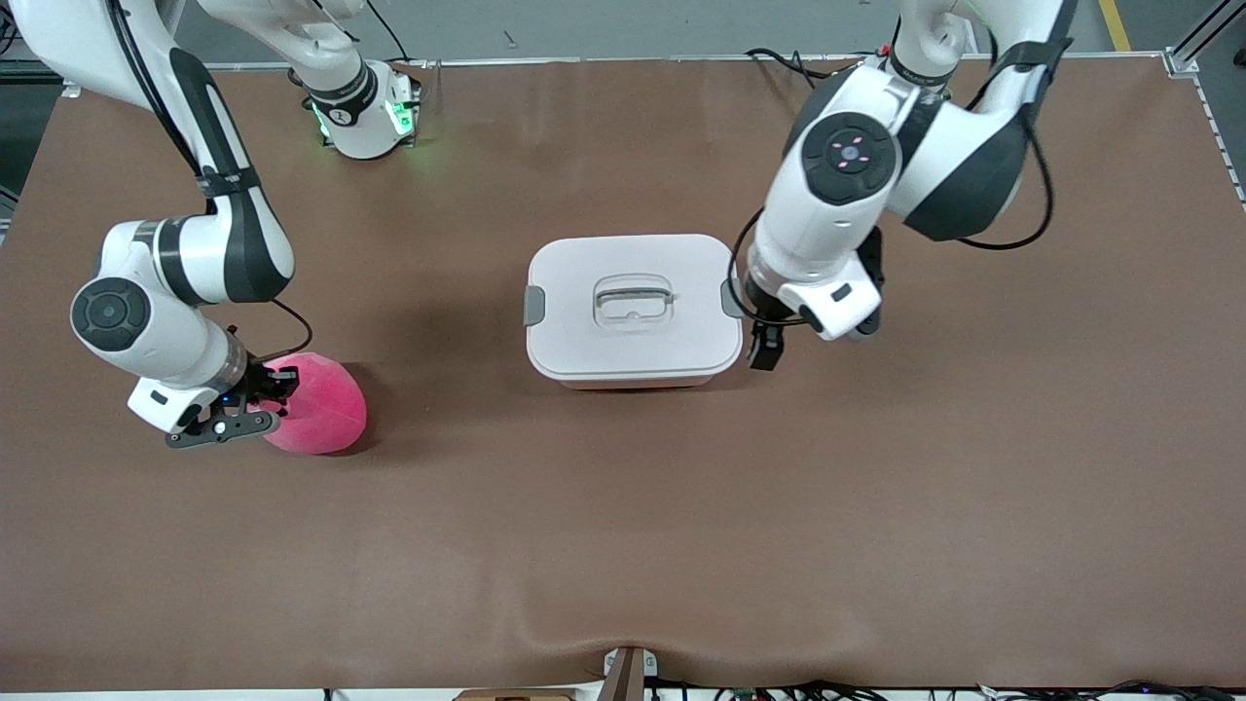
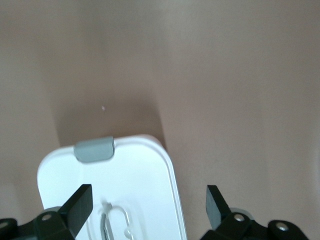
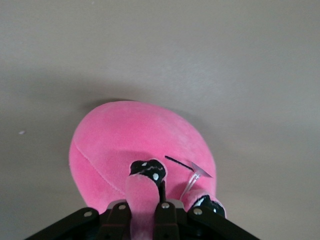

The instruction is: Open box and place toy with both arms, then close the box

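table (image 1: 623, 545): brown cover, wrinkled at near edge | floor (image 1: 604, 24): grey | light: even, soft shadows

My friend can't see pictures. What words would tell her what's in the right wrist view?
A hot-pink plush toy fills the middle of the picture, sitting on the brown table. The right hand is shut on one of the toy's stalk eyes, which has a black tip with white dots. A second eye pokes out beside it, next to a clear plastic tag.
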`<state>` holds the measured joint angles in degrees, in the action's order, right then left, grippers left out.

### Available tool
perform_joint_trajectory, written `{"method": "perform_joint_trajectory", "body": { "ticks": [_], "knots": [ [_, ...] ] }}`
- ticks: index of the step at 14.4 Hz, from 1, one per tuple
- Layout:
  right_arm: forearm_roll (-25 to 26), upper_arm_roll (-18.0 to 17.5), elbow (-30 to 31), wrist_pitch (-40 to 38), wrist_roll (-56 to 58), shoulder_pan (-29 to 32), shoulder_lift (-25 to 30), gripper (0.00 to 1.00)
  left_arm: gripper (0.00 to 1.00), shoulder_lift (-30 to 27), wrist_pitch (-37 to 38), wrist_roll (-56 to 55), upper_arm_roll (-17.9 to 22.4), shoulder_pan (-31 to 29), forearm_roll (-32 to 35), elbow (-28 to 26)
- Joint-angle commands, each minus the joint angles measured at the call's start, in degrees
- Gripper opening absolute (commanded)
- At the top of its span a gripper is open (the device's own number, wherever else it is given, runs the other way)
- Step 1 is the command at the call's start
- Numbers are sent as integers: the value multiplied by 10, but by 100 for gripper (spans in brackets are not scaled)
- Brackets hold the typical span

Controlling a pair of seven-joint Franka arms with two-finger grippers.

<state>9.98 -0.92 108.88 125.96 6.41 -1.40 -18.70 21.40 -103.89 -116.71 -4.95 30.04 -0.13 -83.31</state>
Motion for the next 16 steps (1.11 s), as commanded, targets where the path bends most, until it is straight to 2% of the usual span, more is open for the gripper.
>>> {"method": "perform_joint_trajectory", "body": {
  "ticks": [1,6,9,11,14,16],
  "knots": [
    [28,0,-16,-5,2,-5,3,0,100,17,-10,-33,3,19,-12,10],
    [27,-1,-24,-15,78,-5,33,0,100,25,-32,-85,3,47,-13,6],
    [28,-2,-40,-70,127,-6,50,0,100,41,-39,-121,4,68,-11,5],
    [28,-1,-54,-79,176,-10,55,0,100,51,-45,-139,4,70,-11,5],
    [28,-1,-71,-80,262,-11,54,0,100,70,-68,-179,5,103,0,-3],
    [27,-2,-73,-80,318,-21,56,0,100,73,-99,-202,4,106,2,-23]
  ]
}}
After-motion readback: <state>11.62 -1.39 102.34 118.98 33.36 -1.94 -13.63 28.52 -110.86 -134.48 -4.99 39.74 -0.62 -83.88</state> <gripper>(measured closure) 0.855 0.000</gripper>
